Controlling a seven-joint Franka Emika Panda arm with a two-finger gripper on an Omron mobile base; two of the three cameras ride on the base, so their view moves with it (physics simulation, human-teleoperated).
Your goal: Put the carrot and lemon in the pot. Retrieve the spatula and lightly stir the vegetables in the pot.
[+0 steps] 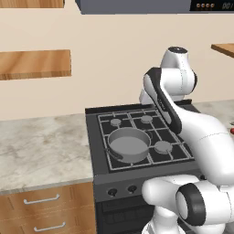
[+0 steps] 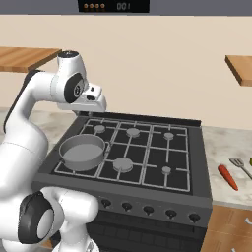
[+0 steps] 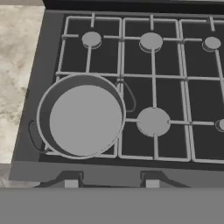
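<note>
1. White robot arm rises in the foreground; its gripper (image 2: 97, 105) hangs above the stove's back left area, and whether its fingers are spread or pressed together cannot be told.
2. Grey pot (image 1: 128, 144) sits empty on the front left burner grate of the stove (image 2: 162, 150).
3. Orange-red carrot (image 2: 227, 176) lies on the counter (image 2: 221, 147) right of the stove, just beside the spatula (image 2: 239, 165), whose grey blade points toward the wall.
</note>
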